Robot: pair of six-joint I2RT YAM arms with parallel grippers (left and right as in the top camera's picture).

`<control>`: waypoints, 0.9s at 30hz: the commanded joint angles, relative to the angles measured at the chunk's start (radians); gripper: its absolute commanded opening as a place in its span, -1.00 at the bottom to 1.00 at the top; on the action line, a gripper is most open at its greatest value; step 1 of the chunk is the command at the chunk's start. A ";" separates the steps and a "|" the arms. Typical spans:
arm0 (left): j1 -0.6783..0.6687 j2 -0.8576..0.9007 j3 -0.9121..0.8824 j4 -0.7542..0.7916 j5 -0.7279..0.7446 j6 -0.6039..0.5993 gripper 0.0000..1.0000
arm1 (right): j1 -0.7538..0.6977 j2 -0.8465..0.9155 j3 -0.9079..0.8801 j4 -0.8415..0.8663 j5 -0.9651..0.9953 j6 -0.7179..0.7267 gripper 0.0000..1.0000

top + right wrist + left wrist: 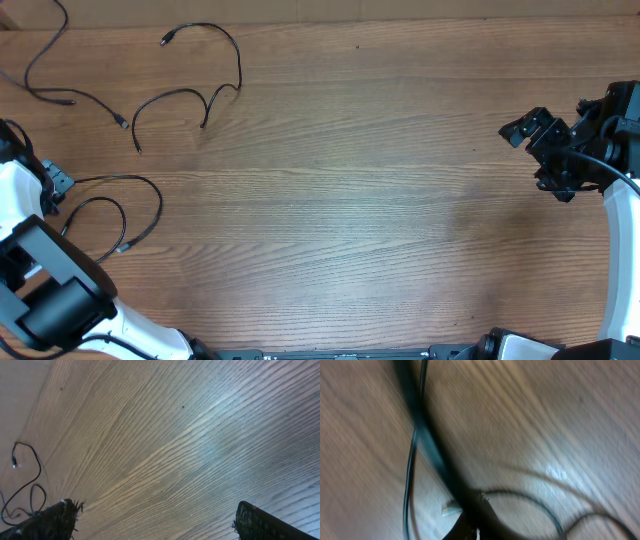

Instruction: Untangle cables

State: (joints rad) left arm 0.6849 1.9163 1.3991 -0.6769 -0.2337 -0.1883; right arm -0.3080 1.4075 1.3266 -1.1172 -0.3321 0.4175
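Observation:
Several thin black cables lie on the left part of the wooden table. One looped cable (140, 205) runs from my left gripper (57, 186) out across the table and curls back. In the left wrist view the left gripper (473, 529) is shut on this cable (427, 440), which rises blurred from the closed tips, with more loops (540, 505) lying behind it. Two more cables (205, 95) curve at the back left, one with a plug (165, 40). My right gripper (527, 126) hovers at the far right, open. Nothing sits between its fingers (55, 520), and cables (27, 485) show far off.
Another black cable (45, 60) snakes along the far left edge at the back. The white left arm (40, 280) fills the front left corner and the right arm (615, 200) runs down the right edge. Bare wood (350, 200) spans the middle.

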 commanded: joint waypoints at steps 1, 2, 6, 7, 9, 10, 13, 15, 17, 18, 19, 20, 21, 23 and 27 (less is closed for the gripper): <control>-0.005 0.099 -0.005 0.068 -0.035 -0.014 -0.92 | -0.002 0.003 0.008 0.004 0.010 -0.003 1.00; -0.005 0.116 0.000 0.068 -0.035 -0.014 -0.92 | -0.002 0.003 0.008 0.004 0.010 -0.003 1.00; -0.005 0.139 0.015 0.030 0.044 -0.014 -0.91 | -0.002 0.003 0.008 0.004 0.010 -0.003 1.00; -0.005 0.132 0.026 0.007 0.092 -0.014 -0.92 | -0.002 0.003 0.008 0.004 0.010 -0.003 1.00; -0.007 0.110 0.056 -0.037 0.196 -0.014 -0.92 | -0.002 0.003 0.008 0.004 0.010 -0.003 1.00; -0.012 0.086 0.082 -0.072 0.256 -0.014 -0.92 | -0.002 0.003 0.008 0.004 0.010 -0.003 1.00; -0.031 0.018 0.129 -0.125 0.323 -0.014 -0.92 | -0.002 0.003 0.008 0.004 0.010 -0.003 1.00; -0.050 -0.047 0.161 -0.166 0.332 -0.014 -0.91 | -0.002 0.003 0.008 0.004 0.010 -0.003 1.00; -0.073 -0.124 0.184 -0.206 0.347 -0.019 -0.85 | -0.002 0.003 0.008 0.004 0.010 -0.003 1.00; -0.086 -0.166 0.188 -0.220 0.372 -0.019 -0.80 | -0.002 0.003 0.008 0.004 0.010 -0.003 1.00; -0.098 -0.203 0.188 -0.232 0.404 -0.019 -0.74 | -0.002 0.003 0.008 0.004 0.010 -0.003 1.00; -0.109 -0.228 0.188 -0.240 0.433 -0.019 -0.72 | -0.002 0.003 0.008 0.004 0.010 -0.003 1.00; -0.126 -0.261 0.188 -0.247 0.470 -0.019 -0.68 | -0.002 0.003 0.008 0.004 0.010 -0.003 1.00; -0.177 -0.322 0.188 -0.266 0.556 -0.018 -0.62 | -0.002 0.003 0.008 0.004 0.010 -0.003 1.00; -0.311 -0.369 0.188 -0.347 0.590 -0.018 -0.56 | -0.002 0.003 0.008 0.004 0.010 -0.003 1.00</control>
State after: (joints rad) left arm 0.4572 1.5517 1.5852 -0.9764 0.2783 -0.2035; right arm -0.3080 1.4075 1.3266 -1.1168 -0.3321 0.4179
